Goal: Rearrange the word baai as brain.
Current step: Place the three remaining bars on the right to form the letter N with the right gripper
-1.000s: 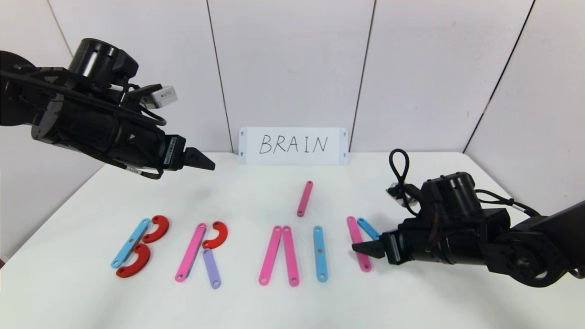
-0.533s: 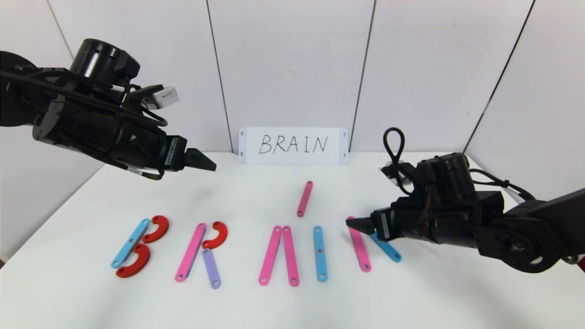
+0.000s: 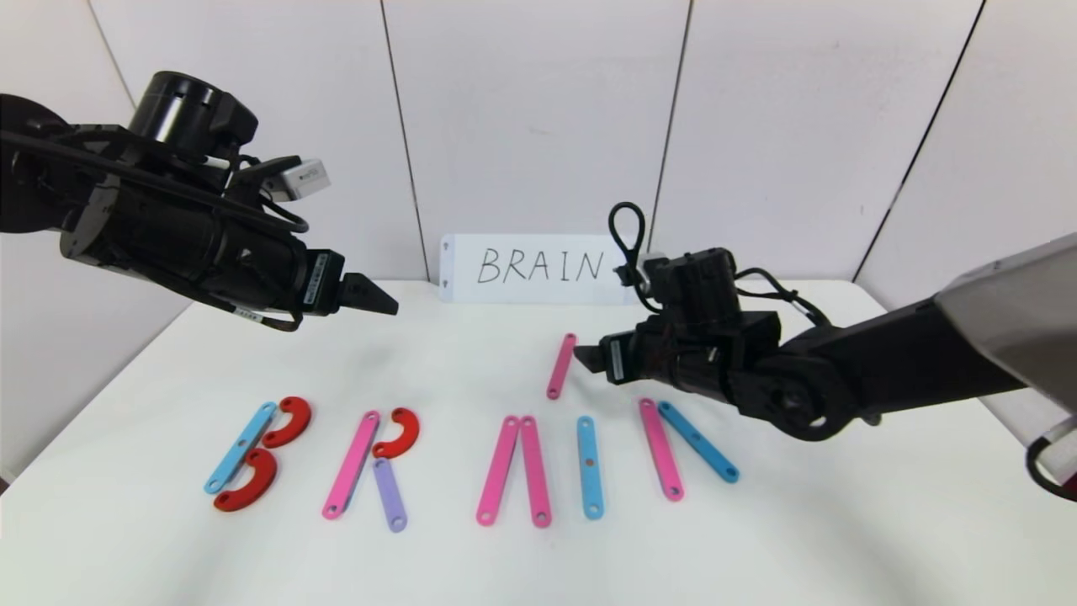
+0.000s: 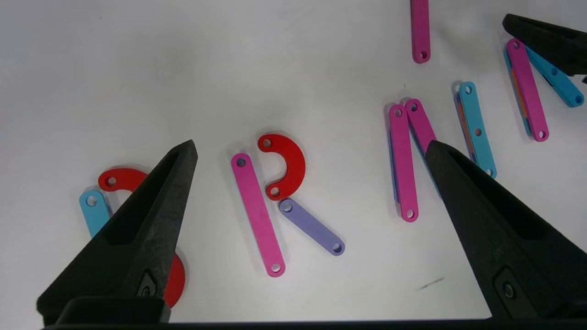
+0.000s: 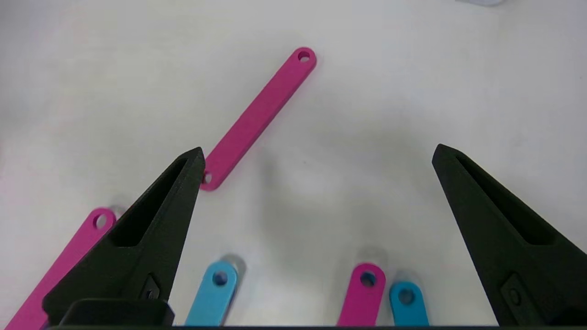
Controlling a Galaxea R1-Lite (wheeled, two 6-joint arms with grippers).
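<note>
N needs its last stroke: my right gripper (image 3: 580,357), jaws spread and empty, nears spare pink strip (image 3: 561,365) at its 9 o'clock, grab next; left gripper (image 3: 383,300) spread, idle.

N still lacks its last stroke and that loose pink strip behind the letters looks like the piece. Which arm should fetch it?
Right, probably. The right end effector hovers open just beside the loose pink strip, close to the unfinished N. The left end effector hangs open well away, above the table's left part.

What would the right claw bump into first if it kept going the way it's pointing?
Probably the loose pink strip, lying just ahead of the open right claw. The claw seems to hover above the table, so it might pass over it.
</note>
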